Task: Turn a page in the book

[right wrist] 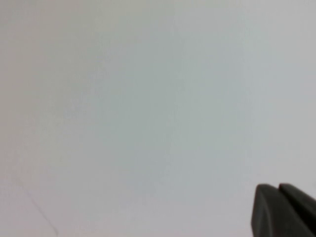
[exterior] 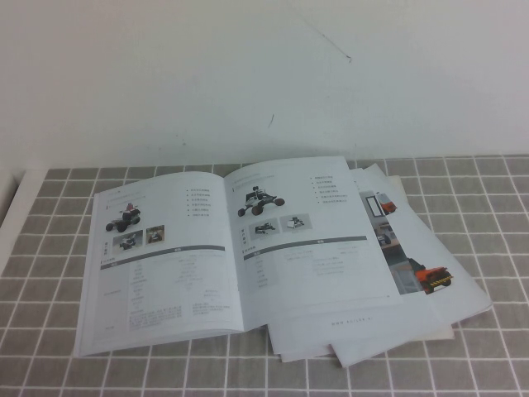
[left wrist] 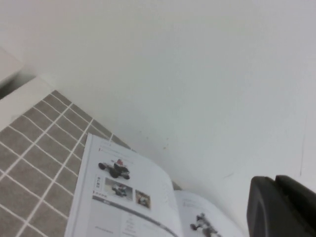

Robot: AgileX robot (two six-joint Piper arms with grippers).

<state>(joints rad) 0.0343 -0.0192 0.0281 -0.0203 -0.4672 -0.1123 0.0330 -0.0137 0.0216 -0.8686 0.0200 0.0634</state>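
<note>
Of the robot's body, only small parts are seen. A matt black, rounded block of the left gripper is shown in a corner of the left wrist view, split by a thin seam. A similar black, blunt-edged piece of the right gripper is seen in the right wrist view, with its two halves pressed together.

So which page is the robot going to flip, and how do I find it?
On the grey tiled table lies the open book. The page is its right-hand leaf, showing a black rover, unlike the left leaf's red-and-black one. Both grippers are up off the table, right gripper shut.
</note>
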